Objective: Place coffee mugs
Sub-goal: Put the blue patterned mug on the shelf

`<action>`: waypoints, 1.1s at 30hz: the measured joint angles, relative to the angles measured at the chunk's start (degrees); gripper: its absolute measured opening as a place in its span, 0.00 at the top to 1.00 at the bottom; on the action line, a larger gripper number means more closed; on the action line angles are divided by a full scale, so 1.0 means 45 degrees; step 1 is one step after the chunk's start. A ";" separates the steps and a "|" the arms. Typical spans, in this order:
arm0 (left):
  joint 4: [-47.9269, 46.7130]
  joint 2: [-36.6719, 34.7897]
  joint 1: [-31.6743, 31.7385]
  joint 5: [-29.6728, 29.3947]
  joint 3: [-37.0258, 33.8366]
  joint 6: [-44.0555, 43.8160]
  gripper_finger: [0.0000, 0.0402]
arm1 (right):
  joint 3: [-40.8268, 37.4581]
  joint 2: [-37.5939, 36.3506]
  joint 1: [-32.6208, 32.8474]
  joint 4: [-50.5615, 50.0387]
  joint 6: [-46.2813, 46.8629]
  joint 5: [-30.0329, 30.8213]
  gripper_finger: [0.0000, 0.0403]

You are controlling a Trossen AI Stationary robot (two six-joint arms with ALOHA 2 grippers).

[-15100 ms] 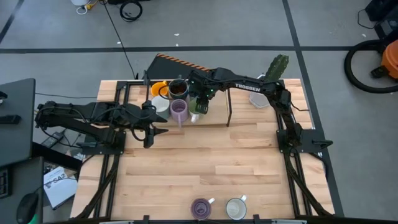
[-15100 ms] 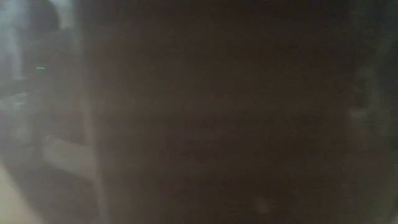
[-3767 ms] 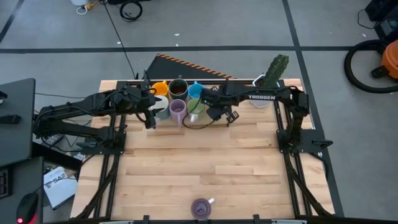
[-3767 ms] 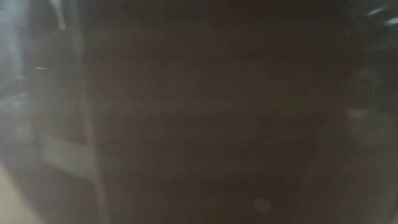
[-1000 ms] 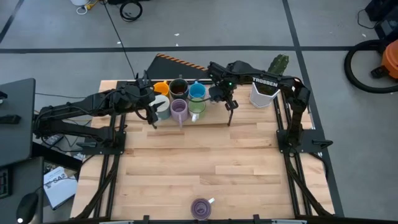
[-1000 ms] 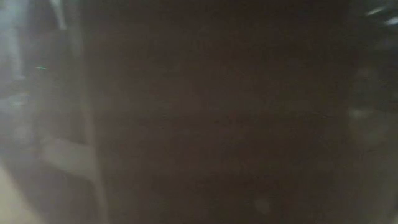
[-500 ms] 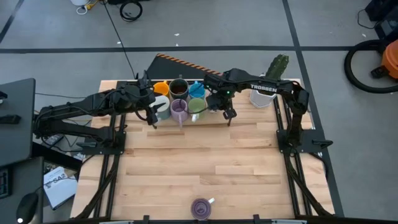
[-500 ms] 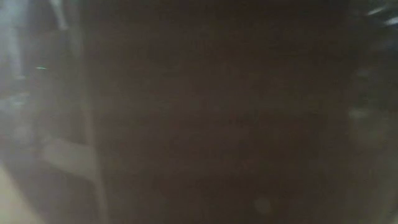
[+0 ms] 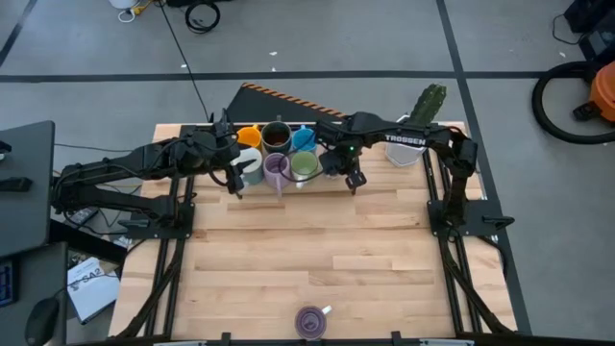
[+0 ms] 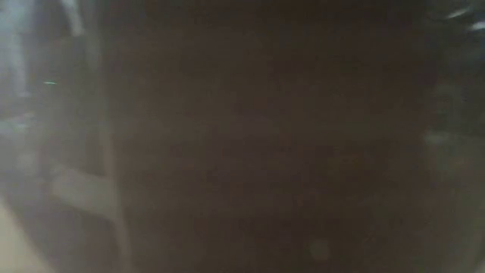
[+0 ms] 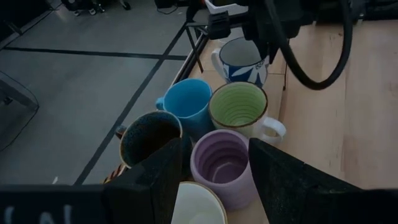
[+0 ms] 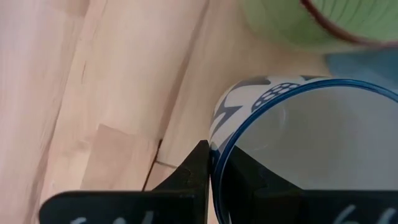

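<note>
In the last second I've kept the right gripper (image 9: 350, 175) at the cluster's right edge, so the white mug (image 11: 244, 60) it pinches by the rim is nearly placed beside the green mug (image 11: 238, 107). The left gripper (image 9: 236, 176) hangs partly open over the cluster's left side, holding nothing.

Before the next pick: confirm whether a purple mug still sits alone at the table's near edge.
Yes: one purple mug stands alone there.

Glossy glazed ceramic mugs (image 11: 224, 165) on a pale, matt wooden table (image 9: 327, 259).
</note>
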 joint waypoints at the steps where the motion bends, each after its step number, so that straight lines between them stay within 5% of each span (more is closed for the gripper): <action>1: -0.0002 0.0000 0.0000 0.0000 0.0000 -0.0005 0.52 | 0.0000 0.0000 0.0011 0.0051 -0.0040 -0.0039 0.91; 14: -0.0033 0.0000 0.0000 0.0002 0.0000 -0.0019 0.52 | 0.0000 0.0000 0.0028 0.0261 -0.0196 -0.0232 0.90; 33: -0.0403 0.0000 0.0000 0.0003 0.0000 -0.0183 0.52 | 0.0080 -0.0005 0.0114 0.0078 0.0717 0.0289 0.67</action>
